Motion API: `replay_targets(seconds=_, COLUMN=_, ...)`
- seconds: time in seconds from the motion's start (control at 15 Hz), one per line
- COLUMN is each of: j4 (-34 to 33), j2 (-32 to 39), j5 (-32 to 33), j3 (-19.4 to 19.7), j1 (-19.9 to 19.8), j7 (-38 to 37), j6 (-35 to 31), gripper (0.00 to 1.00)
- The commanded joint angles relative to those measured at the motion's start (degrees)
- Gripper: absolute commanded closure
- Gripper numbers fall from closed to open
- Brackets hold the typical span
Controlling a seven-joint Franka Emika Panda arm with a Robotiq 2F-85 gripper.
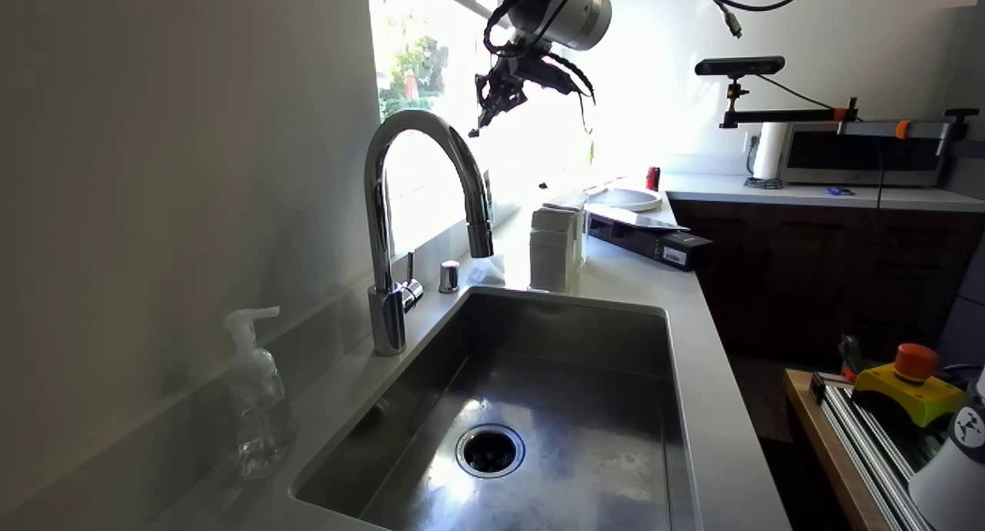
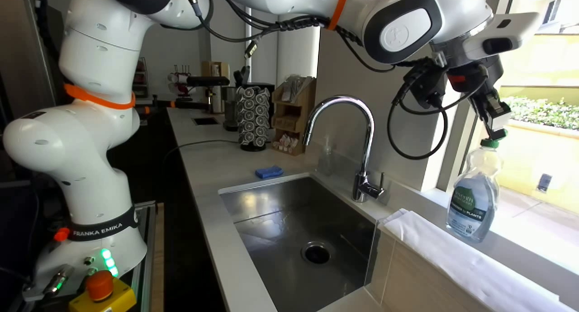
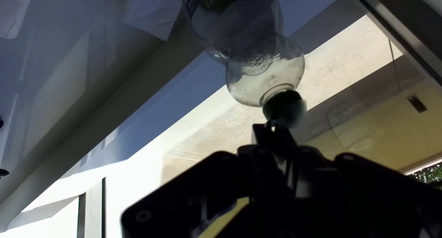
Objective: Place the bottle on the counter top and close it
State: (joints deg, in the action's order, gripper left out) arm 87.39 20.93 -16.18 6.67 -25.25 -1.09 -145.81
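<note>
At right by the clear glass window (image 2: 538, 142), my black two-fingered gripper (image 2: 495, 133) pinches the green plastic cap (image 2: 490, 143) of the tilted, waisted clear bottle (image 2: 473, 199), probably to leave its base free for the smooth grey counter top (image 2: 230, 167).

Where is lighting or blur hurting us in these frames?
In an exterior view, the window is mostly blown out, with glare in the sink; in an exterior view, the smallest print on the bottle is soft; in the wrist view, the tool is near-black, the cap dark and smeared.
</note>
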Motion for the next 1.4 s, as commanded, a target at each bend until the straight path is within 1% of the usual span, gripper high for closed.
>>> replay_targets(seconds=0.0, j4=6.2, j2=-4.0, j5=-5.1, j3=0.3, j1=-0.9, j7=4.9, j6=-0.2, gripper=0.97)
replay_targets(seconds=0.13, j4=7.9, j2=-4.3, j5=-7.0, j3=0.5, j1=-1.5, j7=7.3, j6=-0.3, gripper=0.97)
replay_targets(seconds=0.33, j4=9.3, j2=-4.0, j5=-11.1, j3=0.0, j1=-3.2, j7=13.1, j6=-0.8, gripper=0.97)
replay_targets(seconds=0.6, j4=10.5, j2=-3.4, j5=-18.3, j3=-0.7, j1=-5.8, j7=21.2, j6=-0.3, gripper=0.97)
replay_targets(seconds=0.73, j4=11.3, j2=-3.2, j5=-20.5, j3=-0.3, j1=-6.4, j7=24.4, j6=0.3, gripper=0.97)
replay_targets(seconds=1.07, j4=13.1, j2=-2.7, j5=-23.3, j3=0.5, j1=-7.9, j7=28.8, j6=0.1, gripper=0.97)
replay_targets(seconds=1.33, j4=13.5, j2=-1.5, j5=-24.5, j3=0.8, j1=-9.0, j7=29.8, j6=0.5, gripper=0.97)
